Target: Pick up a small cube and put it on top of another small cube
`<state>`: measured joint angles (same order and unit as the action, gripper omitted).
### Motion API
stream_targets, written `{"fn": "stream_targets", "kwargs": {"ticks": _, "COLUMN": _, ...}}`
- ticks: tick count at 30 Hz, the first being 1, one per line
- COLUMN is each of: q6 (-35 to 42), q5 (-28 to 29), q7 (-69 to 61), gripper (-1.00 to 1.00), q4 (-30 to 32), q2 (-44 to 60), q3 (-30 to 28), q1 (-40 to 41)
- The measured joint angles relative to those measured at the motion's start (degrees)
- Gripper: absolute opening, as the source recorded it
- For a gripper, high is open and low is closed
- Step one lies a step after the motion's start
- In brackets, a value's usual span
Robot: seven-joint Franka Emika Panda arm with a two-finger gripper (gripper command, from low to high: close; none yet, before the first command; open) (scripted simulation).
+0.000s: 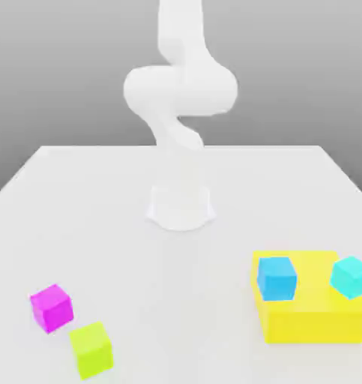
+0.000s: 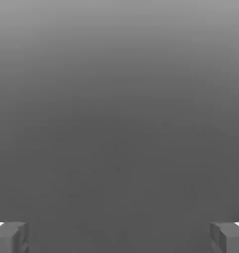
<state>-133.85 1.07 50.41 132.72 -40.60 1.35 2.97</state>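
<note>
The claw (image 2: 119, 238) gapes wide, seemingly empty; on the table (image 1: 139, 300), magenta cube (image 1: 52, 308) and lime cube (image 1: 91, 350) lie toward seven o'clock, blue cube (image 1: 276, 279) and cyan cube (image 1: 352, 277) toward four, by the yellow block (image 1: 315, 324).

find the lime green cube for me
The lime green cube is on the table toward the exterior view's left, near the front edge of that picture, just to the right of and nearer than the magenta cube.
</note>
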Motion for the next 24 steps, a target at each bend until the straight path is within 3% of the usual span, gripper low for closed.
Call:
{"fn": "stream_targets", "kwargs": {"ticks": 15, "q6": -12.4, "q5": 6.8, "q7": 27.7, "gripper": 0.00, "q4": 5.6, "q2": 31.6, "q3": 2.5, "q1": 12.7}}
{"fn": "stream_targets", "kwargs": {"ticks": 24, "q6": -20.1, "q5": 2.8, "q7": 38.5, "gripper": 0.00, "q4": 9.2, "q2": 49.8, "q3": 0.8, "q1": 16.4}}
